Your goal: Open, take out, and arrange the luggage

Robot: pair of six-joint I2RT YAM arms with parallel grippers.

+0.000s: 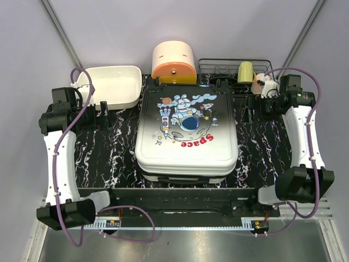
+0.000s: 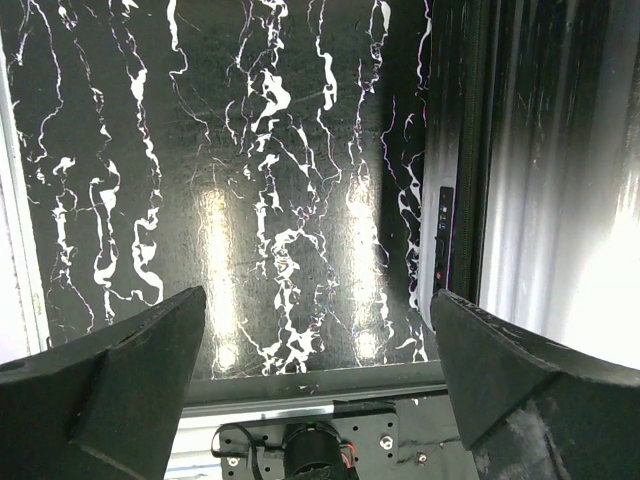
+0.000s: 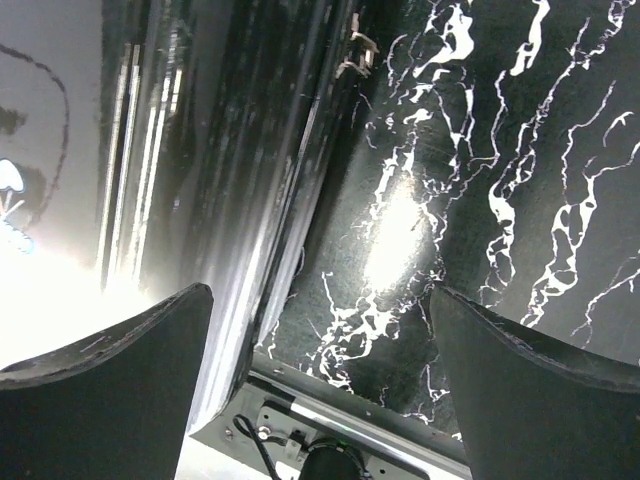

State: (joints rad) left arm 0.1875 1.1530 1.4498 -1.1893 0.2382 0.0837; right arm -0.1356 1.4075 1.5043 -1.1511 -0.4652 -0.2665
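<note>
Luggage [image 1: 186, 136], a white-to-black hard-shell astronaut-print suitcase, is seen shut and flat; nothing is taken out yet; left gripper [image 2: 318, 298] and right gripper [image 3: 320, 292] are held wide, empty.

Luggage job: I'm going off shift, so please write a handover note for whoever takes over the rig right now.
Left claw: open, empty, over the bare table to the left of the luggage.
Right claw: open, empty, to the right of the luggage.
Luggage: lies flat at the middle of the table, shut, astronaut side up. White tray sits at the back left.
Done: nothing visible yet.
Left: open the luggage, take out what is inside, arrange it.
</note>
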